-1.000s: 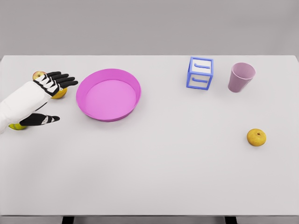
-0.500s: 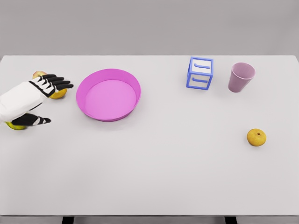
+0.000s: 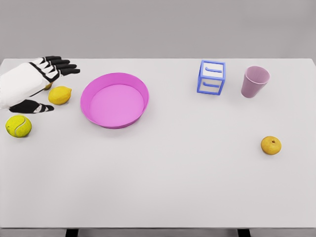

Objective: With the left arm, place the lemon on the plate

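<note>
Lemon (image 3: 59, 95) lies bare on the table (image 3: 163, 187), just left of the pink plate (image 3: 114, 100) and clear of its rim. A second ago it was mostly hidden under the left hand (image 3: 34, 84); now its whole top shows. It has kept its place, so the change is in the hand, not the fruit.

The hand has drawn back toward the far left corner over the last second, and no longer covers the lemon. Tennis ball (image 3: 19, 126), earlier half hidden under the wrist, is now fully in view, near the lemon on its left and nearer the camera. A small bit of another fruit peeps out from behind the palm; too little shows to name it.

Hand state: fingers (image 3: 63, 65) straight and spread, pointing right toward the plate; thumb (image 3: 37, 107) held apart below them, its tip just beside the lemon's left end. Nothing is held. Contact between thumb and lemon cannot be told from this view; the hand may be above the table rather than on it.

Judgement: no grasp made yet, task not begun in substance. The retreat reads as a re-aim, opening a line to the lemon. Next move needs the palm brought over the fruit and the fingers closed round it

Right arm is out of view. Elsewhere: blue cube (image 3: 212, 77), cup (image 3: 255, 81), orange fruit (image 3: 271, 145), all well apart from the work
</note>
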### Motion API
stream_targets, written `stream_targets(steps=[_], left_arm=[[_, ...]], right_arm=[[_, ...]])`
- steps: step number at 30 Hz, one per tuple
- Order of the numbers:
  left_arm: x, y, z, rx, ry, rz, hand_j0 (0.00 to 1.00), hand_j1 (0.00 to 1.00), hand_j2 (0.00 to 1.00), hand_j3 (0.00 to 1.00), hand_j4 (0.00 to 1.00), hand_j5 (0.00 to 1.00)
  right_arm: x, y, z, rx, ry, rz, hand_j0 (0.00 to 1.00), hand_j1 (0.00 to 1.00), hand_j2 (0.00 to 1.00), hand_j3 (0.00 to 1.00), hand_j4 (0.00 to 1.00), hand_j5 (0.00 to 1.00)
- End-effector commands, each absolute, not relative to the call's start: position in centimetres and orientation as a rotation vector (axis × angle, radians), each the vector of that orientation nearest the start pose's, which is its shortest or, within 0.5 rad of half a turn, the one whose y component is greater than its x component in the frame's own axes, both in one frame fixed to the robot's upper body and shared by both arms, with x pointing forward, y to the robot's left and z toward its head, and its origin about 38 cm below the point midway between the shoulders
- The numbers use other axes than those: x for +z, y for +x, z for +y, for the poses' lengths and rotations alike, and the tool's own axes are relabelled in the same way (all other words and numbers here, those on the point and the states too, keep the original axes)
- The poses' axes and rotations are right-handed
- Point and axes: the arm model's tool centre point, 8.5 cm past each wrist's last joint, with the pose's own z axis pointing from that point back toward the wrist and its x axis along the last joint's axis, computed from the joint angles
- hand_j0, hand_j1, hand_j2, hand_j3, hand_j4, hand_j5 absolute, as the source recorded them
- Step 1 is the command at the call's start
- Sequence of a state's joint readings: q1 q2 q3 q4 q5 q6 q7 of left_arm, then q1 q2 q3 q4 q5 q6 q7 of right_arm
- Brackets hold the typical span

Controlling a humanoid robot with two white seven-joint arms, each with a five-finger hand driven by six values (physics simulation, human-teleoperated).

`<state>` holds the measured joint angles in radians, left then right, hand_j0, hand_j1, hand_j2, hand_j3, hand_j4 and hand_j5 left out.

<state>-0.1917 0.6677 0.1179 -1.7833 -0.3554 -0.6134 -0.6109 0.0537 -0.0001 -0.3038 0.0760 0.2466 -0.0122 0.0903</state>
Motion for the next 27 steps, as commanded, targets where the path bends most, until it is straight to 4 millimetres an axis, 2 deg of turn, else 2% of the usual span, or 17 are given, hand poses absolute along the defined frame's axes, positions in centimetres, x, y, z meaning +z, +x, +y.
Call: stream_targets(steps=[1, 8, 11, 17, 21, 27], left_arm=[[26.0, 36.2, 33.0, -1.78, 0.572, -1.743, 1.0, 1.0, 1.0, 1.0, 1.0, 1.0], [25.9, 36.6, 34.1, -1.772, 0.605, -1.708, 1.0, 1.0, 1.0, 1.0, 1.0, 1.0], [24.8, 37.5, 35.6, -1.772, 0.585, -1.632, 1.0, 1.0, 1.0, 1.0, 1.0, 1.0], [24.9, 38.9, 35.6, -1.883, 0.474, -1.549, 1.0, 1.0, 1.0, 1.0, 1.0, 1.0], [24.9, 40.6, 35.2, -1.868, 0.413, -1.555, 1.0, 1.0, 1.0, 1.0, 1.0, 1.0], [24.1, 41.9, 36.6, -1.82, 0.394, -1.513, 1.0, 1.0, 1.0, 1.0, 1.0, 1.0]], right_arm=[[-25.8, -5.8, -25.6, -0.069, 0.022, 0.11, 1.0, 1.0, 1.0, 1.0, 1.0, 1.0], [-25.8, -5.8, -25.6, -0.067, 0.022, 0.11, 1.0, 1.0, 1.0, 1.0, 1.0, 1.0], [-25.8, -5.8, -25.6, -0.067, 0.022, 0.11, 1.0, 1.0, 1.0, 1.0, 1.0, 1.0], [-25.8, -5.8, -25.6, -0.067, 0.022, 0.108, 1.0, 1.0, 1.0, 1.0, 1.0, 1.0], [-25.8, -5.8, -25.6, -0.067, 0.022, 0.108, 1.0, 1.0, 1.0, 1.0, 1.0, 1.0], [-25.8, -5.8, -25.6, -0.067, 0.022, 0.108, 1.0, 1.0, 1.0, 1.0, 1.0, 1.0]])
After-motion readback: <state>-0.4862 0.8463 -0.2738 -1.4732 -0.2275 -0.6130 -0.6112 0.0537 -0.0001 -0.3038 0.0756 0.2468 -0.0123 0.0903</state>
